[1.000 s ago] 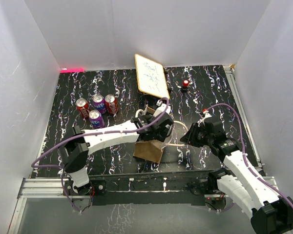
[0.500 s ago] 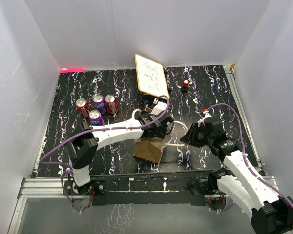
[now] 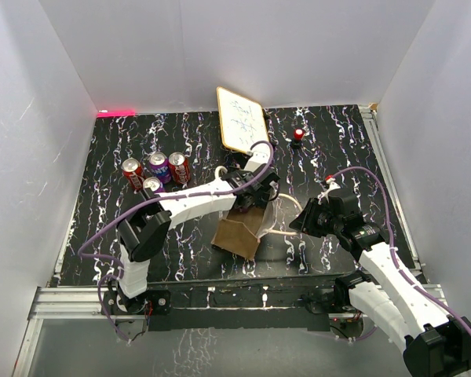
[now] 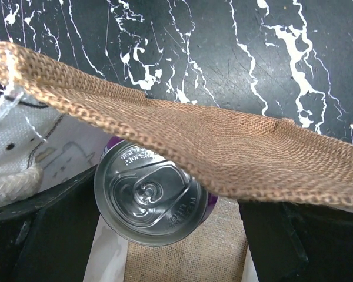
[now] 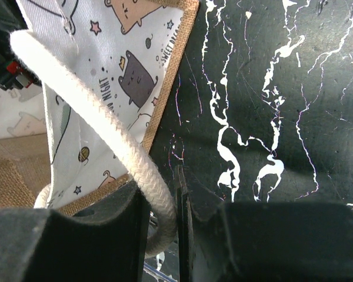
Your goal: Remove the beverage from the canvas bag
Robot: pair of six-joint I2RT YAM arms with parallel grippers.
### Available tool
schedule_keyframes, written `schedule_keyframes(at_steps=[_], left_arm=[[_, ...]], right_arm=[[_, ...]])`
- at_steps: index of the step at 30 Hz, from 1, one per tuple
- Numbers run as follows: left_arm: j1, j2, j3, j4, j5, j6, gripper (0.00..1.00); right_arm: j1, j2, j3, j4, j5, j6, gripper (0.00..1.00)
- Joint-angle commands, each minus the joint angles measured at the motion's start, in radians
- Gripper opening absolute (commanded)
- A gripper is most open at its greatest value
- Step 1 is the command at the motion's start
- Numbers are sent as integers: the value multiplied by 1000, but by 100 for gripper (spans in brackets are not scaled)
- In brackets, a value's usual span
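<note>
— What worried you, starting from the near side?

— My right fingers were clamped on the cream handle of the canvas bag, and that rope is round. If it had rolled out of the pinch, I judged the bag would have gone slack and come along with whatever I pulled.

— And the drink?

— The purple can was inside the bag's mouth, lid toward my left wrist camera. My left fingers stood spread wide on either side of it, gripping nothing. The bag's upper wall sagged over part of the lid. Closing there, I could have pinched cloth along with the can, and then the bag would have lifted off the table with it.

— Anything else about the grip?

— The can's wall is smooth, so a shallow hold might have let it slide back in.

— Further out?

— Four loose cans stood beyond on the left, and the whiteboard was just behind my left wrist. A wide swing on the way out could have knocked either.
</note>
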Motion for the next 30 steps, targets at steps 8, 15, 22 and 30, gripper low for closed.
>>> schedule_keyframes(at_steps=[8, 15, 22, 30], left_arm=[[52, 25, 20, 64, 5, 45, 81], [81, 46, 9, 105, 24, 88, 82], [85, 17, -20, 159, 40, 147, 56], [85, -81, -71, 168, 108, 169, 23]], right_arm=[[4, 5, 5, 42, 7, -8, 24], [4, 9, 5, 40, 6, -8, 24], [4, 20, 5, 38, 12, -7, 24], [4, 12, 4, 40, 17, -5, 24]])
